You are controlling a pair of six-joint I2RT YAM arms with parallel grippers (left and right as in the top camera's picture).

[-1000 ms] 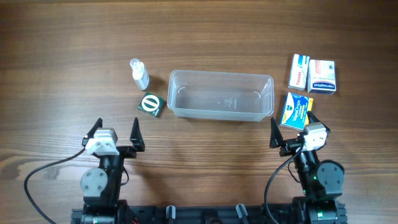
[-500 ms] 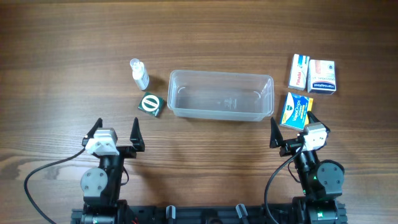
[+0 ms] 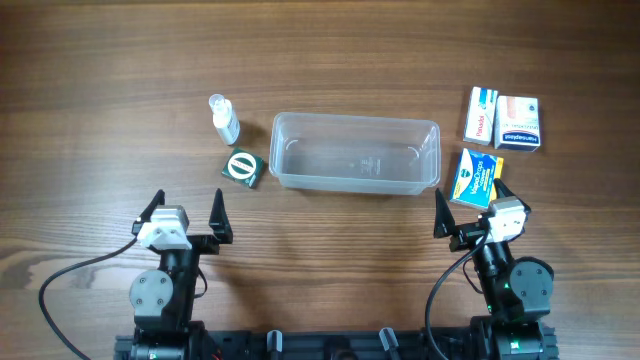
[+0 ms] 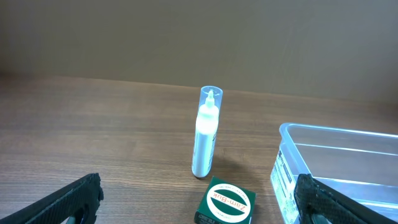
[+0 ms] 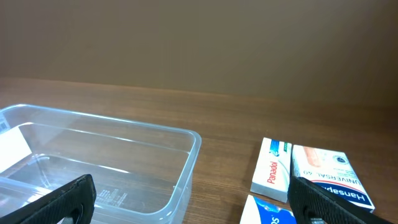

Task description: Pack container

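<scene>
The clear plastic container [image 3: 356, 152] stands empty at the table's middle; its left end shows in the left wrist view [image 4: 339, 168] and most of it in the right wrist view [image 5: 99, 162]. My left gripper [image 3: 185, 215] [image 4: 199, 208] is open near the front edge, short of a green Zam-Buk box [image 3: 241, 167] [image 4: 226, 202] and a small spray bottle [image 3: 224, 119] [image 4: 206, 132]. Open too, my right gripper [image 3: 468, 212] [image 5: 193, 205] sits just in front of a blue box [image 3: 475, 178] [image 5: 267, 213]. Nothing is between either pair of fingers.
Right of the container lie a Panadol box [image 3: 481, 114] [image 5: 272, 170] and a Hansaplast box [image 3: 518, 123] [image 5: 328, 176], side by side. Black cables trail from both grippers back toward the front edge.
</scene>
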